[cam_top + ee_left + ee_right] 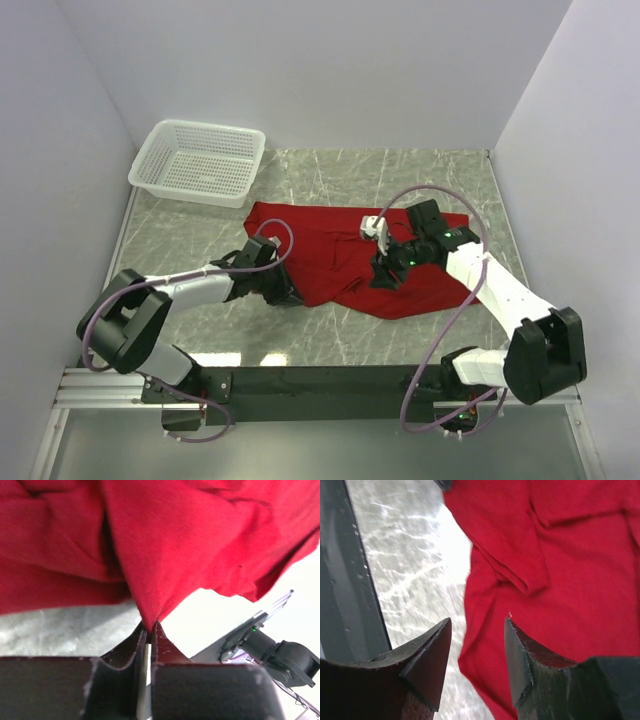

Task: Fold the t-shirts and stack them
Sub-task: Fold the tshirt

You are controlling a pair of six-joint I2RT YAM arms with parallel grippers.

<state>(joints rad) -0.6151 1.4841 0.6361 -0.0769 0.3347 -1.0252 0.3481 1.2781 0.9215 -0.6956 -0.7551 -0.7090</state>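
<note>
Deep-red t-shirt (pixel 320 250) crumpled, wrinkly; L pincer (pixel 150 629) clamped on its edge, R pincer (pixel 477 624) apart above it.

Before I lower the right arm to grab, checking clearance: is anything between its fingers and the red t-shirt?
Nothing visible does. The open right fingers hang directly over the edge of the t-shirt.

Bright, even light; close wrist views blurred, overexposed.
</note>
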